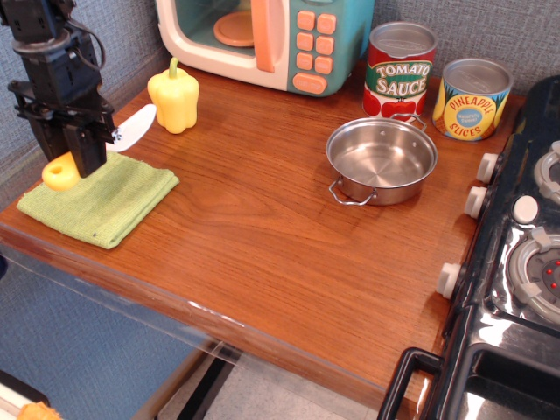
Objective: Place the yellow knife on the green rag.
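The wooden bench (289, 254) took most of the room in front of me, with a black toy stove (516, 262) along its right edge and a toy microwave (262, 39) at the back edge. Near the back right corner stood a tomato sauce can (399, 68) and a pineapple slices can (472, 98), and a steel pot (381, 160) sat just in front of them. The green rag (105, 199) lay flat at the front left corner. A yellow bell pepper (174, 96) stood behind it, toward the back left.

The gripper (77, 162) hung over the far left part of the rag, clenched around the yellow knife (92, 156). The yellow handle end pointed to the left edge of the bench and the white blade pointed up toward the pepper, near it but apart.

I judged the carrying was nearly finished. To do it well, the arm should come a little toward the middle of the rag, because the handle end seemed to reach past the cloth's left border. Then it should go low before letting go, so the rounded handle does not roll off.
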You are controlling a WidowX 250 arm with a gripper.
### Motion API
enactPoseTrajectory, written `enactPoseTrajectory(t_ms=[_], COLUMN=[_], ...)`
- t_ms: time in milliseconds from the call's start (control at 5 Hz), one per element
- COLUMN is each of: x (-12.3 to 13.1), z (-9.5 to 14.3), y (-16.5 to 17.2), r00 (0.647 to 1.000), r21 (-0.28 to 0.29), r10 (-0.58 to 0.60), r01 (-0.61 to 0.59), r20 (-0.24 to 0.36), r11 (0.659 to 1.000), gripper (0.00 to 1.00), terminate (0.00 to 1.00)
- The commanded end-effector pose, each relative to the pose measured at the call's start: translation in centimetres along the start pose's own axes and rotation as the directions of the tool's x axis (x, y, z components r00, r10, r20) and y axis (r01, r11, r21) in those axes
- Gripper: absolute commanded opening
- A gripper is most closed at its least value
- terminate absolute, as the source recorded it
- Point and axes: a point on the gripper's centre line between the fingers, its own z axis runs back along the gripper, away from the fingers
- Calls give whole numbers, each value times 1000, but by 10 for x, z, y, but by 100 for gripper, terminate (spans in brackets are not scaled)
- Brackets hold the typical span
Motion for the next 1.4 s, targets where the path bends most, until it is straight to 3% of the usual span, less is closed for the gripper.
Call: enactPoseTrajectory(t_ms=[0,400,600,1200], x=[-2,-1,-3,1], z=[7,15,42,37], y=[4,-4,-24,-30], r00=[1000,1000,997,997], r21=[33,41,15,66], r10=[26,11,-21,-29], r01=[-27,-12,19,25], r20=[10,13,77,76], r11=[999,999,1000,998], gripper=[100,100,100,100], terminate=[0,0,0,0])
